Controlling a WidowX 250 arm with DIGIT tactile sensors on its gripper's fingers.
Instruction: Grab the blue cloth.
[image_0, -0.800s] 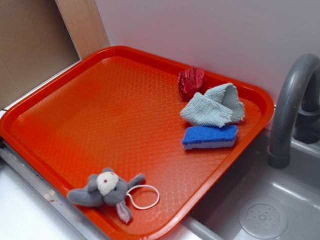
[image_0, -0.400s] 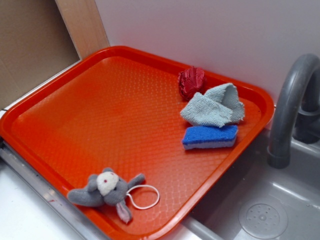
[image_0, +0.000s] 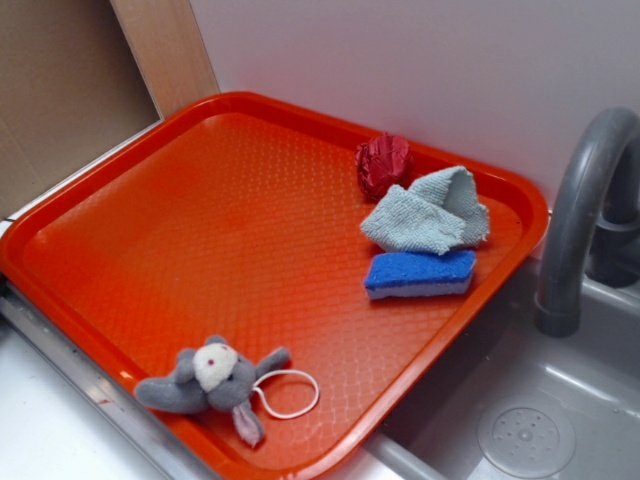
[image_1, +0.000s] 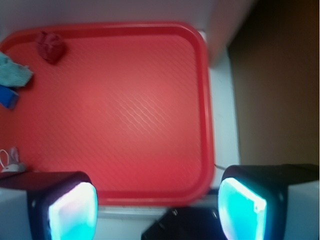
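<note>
In the exterior view, a large orange-red textured plastic tray (image_0: 200, 250) fills most of the picture, resting on a pale table, with a grey sink basin (image_0: 520, 420) and a curved grey faucet (image_0: 580, 210) at about 4 o'clock. The small pale grey-blue terry cloth (image_0: 428, 212) lies crumpled and partly folded near the tray's far corner, at about 2 o'clock from the tray's centre. A dark red ridged lump (image_0: 384, 163) sits just beyond the cloth, touching its far edge, close to the tray's rim. A bright blue rectangular sponge with a pale underside (image_0: 420, 273) lies just in front of the cloth, at its near edge. At about 6 o'clock, near the tray's front rim, a small grey plush toy animal with a white face (image_0: 212, 378) lies on its side, with a thin white loop (image_0: 288, 392) beside it. No arm shows in this view. In the wrist view, blurred, the pincer (image_1: 157, 210) hangs above the tray's near rim with its two pads spread wide apart and nothing between them. The cloth (image_1: 12, 72) shows at the picture's left edge, at about 10 o'clock, well apart from the pincer, with the red lump (image_1: 50, 46) above it and a sliver of blue sponge (image_1: 9, 97) below.
</note>
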